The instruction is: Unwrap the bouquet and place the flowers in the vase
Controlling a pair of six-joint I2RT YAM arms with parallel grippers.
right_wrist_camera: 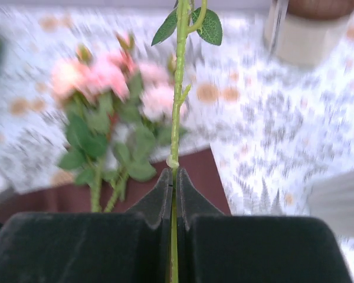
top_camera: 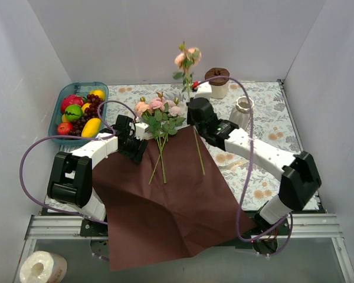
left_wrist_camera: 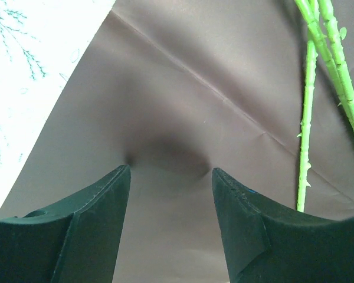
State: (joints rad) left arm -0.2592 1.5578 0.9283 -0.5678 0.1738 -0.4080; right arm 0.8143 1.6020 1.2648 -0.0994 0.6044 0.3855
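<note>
Paper [top_camera: 165, 206], dark maroon, lies spread open on the bench [top_camera: 271, 135], with the remaining flowers [top_camera: 160, 118] loose across its far edge. My left tool [left_wrist_camera: 171, 177] stands released, its tips pressing the paper down. My right tool [right_wrist_camera: 173, 177] is clenched on a single rose [top_camera: 187, 58], held upright, with the vase [top_camera: 243, 112] nearby. I reckon the stem end must go in plumb over that narrow neck. Only the top view shows the held bloom; only the right wrist view proves the pinch.
</note>
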